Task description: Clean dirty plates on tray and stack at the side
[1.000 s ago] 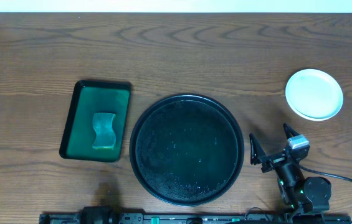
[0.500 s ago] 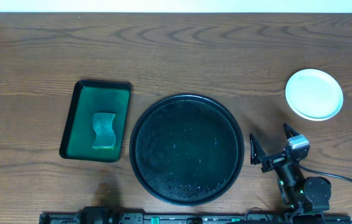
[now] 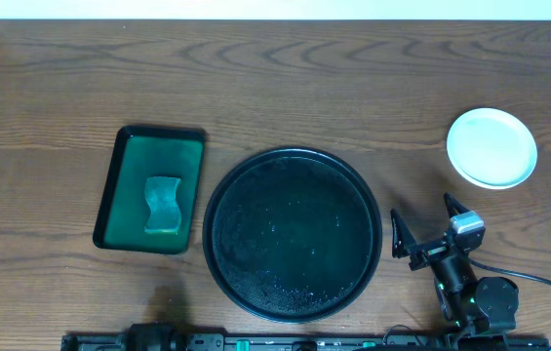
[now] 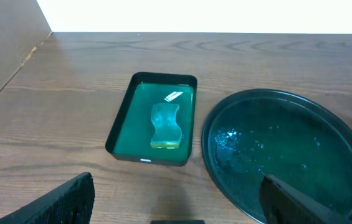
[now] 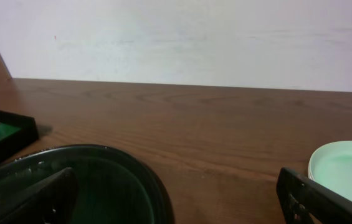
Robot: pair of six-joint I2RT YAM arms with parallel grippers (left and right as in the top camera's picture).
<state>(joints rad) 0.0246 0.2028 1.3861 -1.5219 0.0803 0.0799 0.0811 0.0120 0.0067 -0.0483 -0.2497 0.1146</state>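
Plates (image 3: 491, 147) stacked on tabletop (image 3: 353, 78) right of black tray (image 3: 293, 234), right hand (image 3: 421, 211) spread beside tray, left hand (image 4: 177, 182) spread

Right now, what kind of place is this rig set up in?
Probably a staged lab bench rather than a kitchen: a wood-grain table against a plain white wall, with a black tray, a green tray holding a sponge, and pale plates set aside.
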